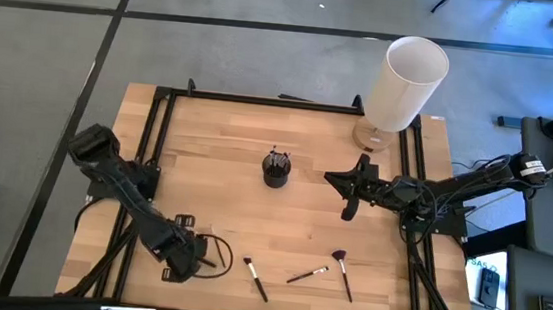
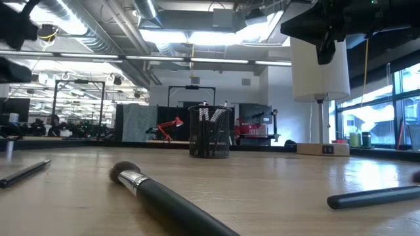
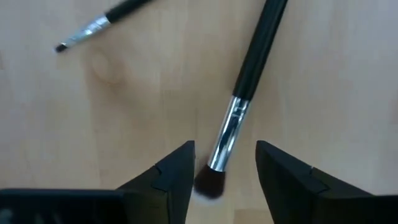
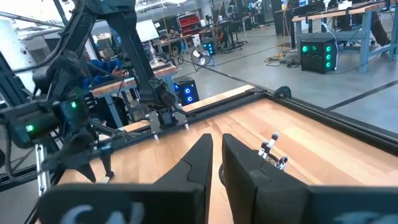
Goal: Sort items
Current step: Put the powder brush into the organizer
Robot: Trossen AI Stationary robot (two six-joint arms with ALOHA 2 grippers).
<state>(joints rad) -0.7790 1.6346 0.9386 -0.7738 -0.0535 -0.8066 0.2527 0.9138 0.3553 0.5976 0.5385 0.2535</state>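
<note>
1. Your left tool [image 1: 209, 256] sits low at the near left of the tabletop [image 1: 225, 171]. Its fingers [image 3: 168, 174] are spread apart, released and grasping nothing.
2. In the left wrist view, the bristle end of a black-handled brush [image 3: 239, 102] lies on the wood between those two fingers; you cannot tell whether either finger touches it.
3. From above, that same brush [image 1: 256, 279] lies mostly under the left tool, near the tabletop's near edge.
4. A second brush [image 1: 307, 274] lies to its right, and a third brush [image 1: 342, 272] with a fan-shaped head lies right of that one. All three lie flat and apart from each other.
5. The cup [image 1: 275, 168] stands upright mid-tabletop, farther back, with several brushes [image 1: 276, 156] standing in it.
6. Your right tool [image 1: 352, 189] hangs above the tabletop to the right of the cup, clear of it. In the right wrist view its fingers [image 4: 193, 168] are nearly closed with a narrow gap, gripping nothing.
7. The white cylinder [image 1: 403, 86] stands at the far right corner.
</note>
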